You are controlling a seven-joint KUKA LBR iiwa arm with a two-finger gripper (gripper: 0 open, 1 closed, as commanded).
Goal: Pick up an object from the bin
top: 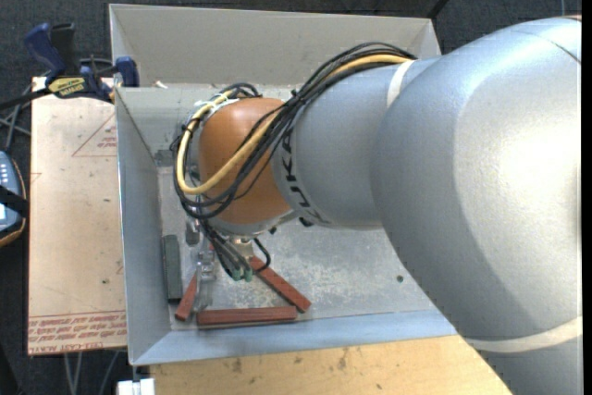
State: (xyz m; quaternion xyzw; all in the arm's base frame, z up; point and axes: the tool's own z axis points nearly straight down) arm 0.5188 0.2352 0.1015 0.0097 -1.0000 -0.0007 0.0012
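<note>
My gripper (pixel 220 259) hangs low over the near left corner of the bin, just below the orange cover. A reddish-brown flat stick (pixel 246 316) lies along the near wall right under it. A second such stick (pixel 283 288) slants from the gripper toward the right. A third (pixel 188 300) leans at the gripper's left side, close to or touching it. A dark grey bar (pixel 172 268) lies along the left wall beside them. Whether anything is held is hidden by the wrist.
The arm and its orange cover with cables hide the middle and far right of the bin. To the right of the sticks the bin floor shows bare, speckled grey metal.
</note>
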